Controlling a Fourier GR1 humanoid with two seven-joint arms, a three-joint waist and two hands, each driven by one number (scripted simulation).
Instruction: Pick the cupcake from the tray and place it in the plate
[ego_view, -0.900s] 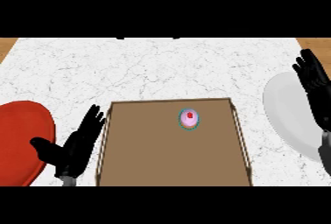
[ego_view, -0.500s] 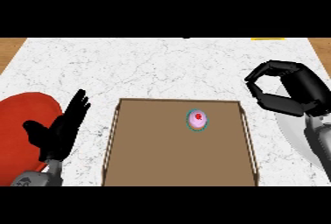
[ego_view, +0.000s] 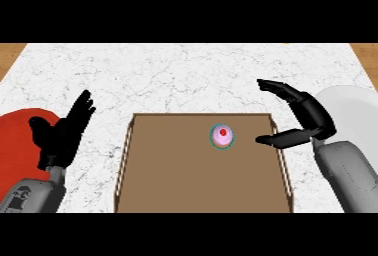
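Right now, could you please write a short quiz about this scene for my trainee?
1. True or false: the cupcake lies on the white plate.
2. Which robot hand is nearer the cupcake? A) left robot hand B) right robot hand
3. Fill in: the red plate shows at the view's ____ side.

Key:
1. False; it sits in the tray.
2. B.
3. Left.
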